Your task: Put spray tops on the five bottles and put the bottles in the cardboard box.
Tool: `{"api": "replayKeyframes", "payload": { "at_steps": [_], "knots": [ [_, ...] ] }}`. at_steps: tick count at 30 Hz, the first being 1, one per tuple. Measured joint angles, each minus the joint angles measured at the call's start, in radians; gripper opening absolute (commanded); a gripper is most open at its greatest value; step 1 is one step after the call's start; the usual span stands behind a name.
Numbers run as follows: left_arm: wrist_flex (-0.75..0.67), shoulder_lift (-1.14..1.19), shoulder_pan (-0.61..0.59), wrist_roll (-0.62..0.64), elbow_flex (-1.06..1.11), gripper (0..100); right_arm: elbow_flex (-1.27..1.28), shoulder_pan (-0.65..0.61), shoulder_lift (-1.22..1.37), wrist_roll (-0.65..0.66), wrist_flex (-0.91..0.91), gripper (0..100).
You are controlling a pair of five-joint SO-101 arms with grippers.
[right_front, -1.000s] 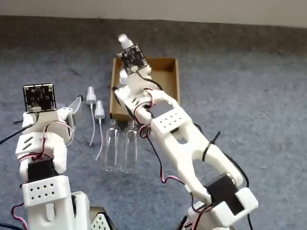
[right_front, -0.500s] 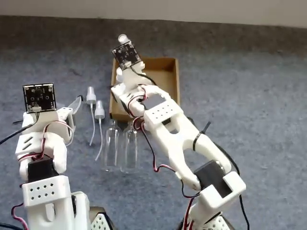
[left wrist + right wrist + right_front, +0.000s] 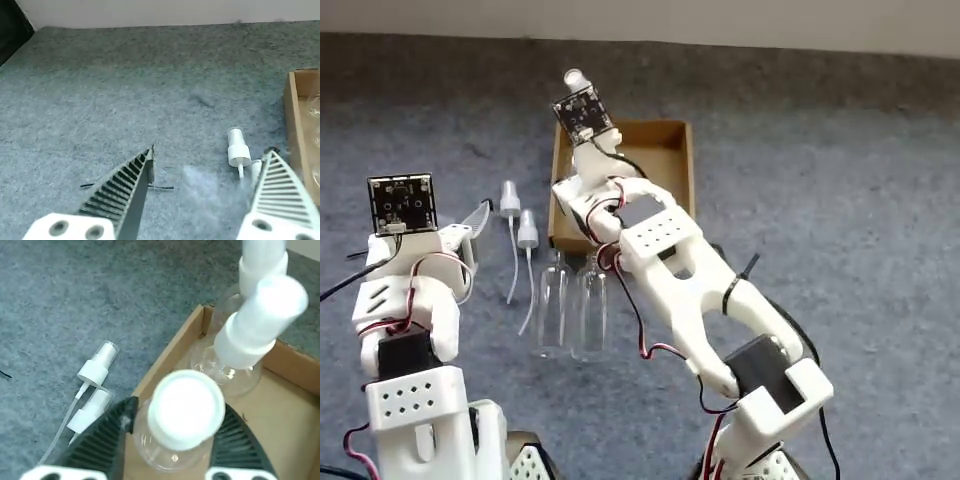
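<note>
The cardboard box [image 3: 686, 165] lies at the back centre on the carpet. My right gripper [image 3: 177, 410] hangs over the box's left part, opening around a clear bottle with a white spray top [image 3: 185, 407]. Two more topped bottles [image 3: 262, 315] stand in the box behind it, one showing in the high view [image 3: 575, 80]. Left of the box lie two loose spray tops [image 3: 510, 198] [image 3: 527, 232]. In front of the box lie two clear bottles without tops [image 3: 552, 300] [image 3: 590, 300]. My left gripper [image 3: 211, 152] is open and empty above the carpet, left of the spray tops [image 3: 237, 147].
Grey carpet covers the whole surface, with bare room to the right of the box and at the far left. A thin dark wire [image 3: 127, 186] lies on the carpet under my left gripper. The box's left wall [image 3: 293, 122] stands well to the right of my left gripper.
The right arm has swung a little to the left over the box with the bottle, then settled. The left arm has not moved.
</note>
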Motion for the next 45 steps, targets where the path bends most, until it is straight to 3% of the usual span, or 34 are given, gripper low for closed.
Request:
{"api": "replayKeyframes", "payload": {
  "at_steps": [14, 36, 45],
  "knots": [
    [0.000, 0.000, 0.000, 0.000, 0.000, 30, -0.002, 0.000, 0.000, 0.000, 0.029, 22.9],
    [0.000, 0.000, 0.000, 0.000, 0.000, 30, -0.400, 0.000, 0.000, 0.000, 0.450, 22.9],
    [0.000, 0.000, 0.000, 0.000, 0.000, 30, -0.663, 0.000, 0.000, 0.000, 0.790, 22.8]
  ]
}}
